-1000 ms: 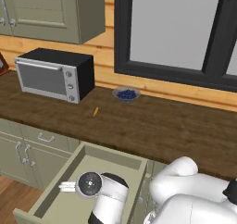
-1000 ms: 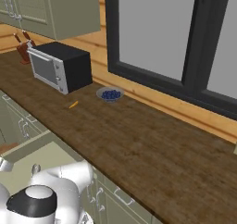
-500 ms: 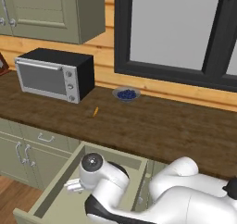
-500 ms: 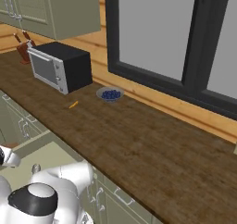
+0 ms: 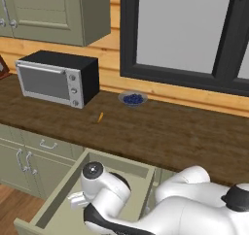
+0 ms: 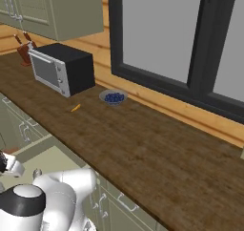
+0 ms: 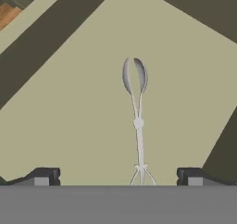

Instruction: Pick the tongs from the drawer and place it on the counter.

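Black-and-silver boxy microwave (image 5: 57, 78) at back left, door facing forward. Small grey bowl of blue berries (image 5: 133, 99) just right of it, near wood-plank wall. Tiny orange stick (image 5: 100, 116) lying in front, between the two. Dark-framed window (image 5: 185, 32) above. Sage-green upper cabinet (image 5: 56, 13) over microwave. Brown knife block (image 6: 23, 47) at far left

We see flat, even rendered light, moderately bright, no clear source. Soft shading under microwave (image 5: 57, 78) on counter (image 5: 160, 132); no hard shadows. No glare. Base views slightly soft, coarse; hand view sharper, drawer (image 7: 83, 107) floor evenly lit, shadowless.
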You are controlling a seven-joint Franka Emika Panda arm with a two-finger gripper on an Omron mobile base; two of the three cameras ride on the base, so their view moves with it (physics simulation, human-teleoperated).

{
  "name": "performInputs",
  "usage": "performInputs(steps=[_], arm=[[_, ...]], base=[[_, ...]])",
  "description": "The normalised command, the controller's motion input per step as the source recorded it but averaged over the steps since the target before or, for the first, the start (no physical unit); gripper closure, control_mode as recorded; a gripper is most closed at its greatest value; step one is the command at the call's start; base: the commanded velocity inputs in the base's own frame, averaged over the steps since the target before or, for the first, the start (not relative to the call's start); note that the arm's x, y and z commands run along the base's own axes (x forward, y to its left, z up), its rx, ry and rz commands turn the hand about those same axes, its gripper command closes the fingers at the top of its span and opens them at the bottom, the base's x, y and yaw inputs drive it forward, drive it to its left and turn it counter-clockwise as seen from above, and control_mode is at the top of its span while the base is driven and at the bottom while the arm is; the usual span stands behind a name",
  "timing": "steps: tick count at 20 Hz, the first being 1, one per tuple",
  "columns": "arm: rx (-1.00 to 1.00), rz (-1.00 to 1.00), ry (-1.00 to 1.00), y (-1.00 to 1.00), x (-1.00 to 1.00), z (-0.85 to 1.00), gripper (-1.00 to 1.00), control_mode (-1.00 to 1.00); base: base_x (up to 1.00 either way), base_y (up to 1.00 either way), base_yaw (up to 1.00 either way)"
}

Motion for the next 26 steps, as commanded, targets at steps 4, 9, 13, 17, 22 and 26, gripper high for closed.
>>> performInputs(steps=[4, 9, 13, 17, 22, 26], arm=[[0.0, 0.0, 0.0, -0.05, 0.17, -0.18, -1.0, -1.0], [0.0, 0.0, 0.05, -0.16, 0.31, -0.06, -1.0, -1.0], [0.0, 0.0, 0.03, -0.1, 0.27, -0.33, -1.0, -1.0], [-0.02, 0.0, 0.01, -0.03, 0.28, -0.41, -1.0, -1.0], [-0.02, 0.0, 0.02, 0.0, 0.39, -0.21, -1.0, -1.0], [-0.04, 0.0, 0.02, 0.0, 0.33, -0.24, -1.0, -1.0]], base=[[0.0, 0.0, 0.0], [0.0, 0.0, 0.0], [0.0, 0.0, 0.0], [0.0, 0.0, 0.0], [0.0, 0.0, 0.0], [0.0, 0.0, 0.0]])
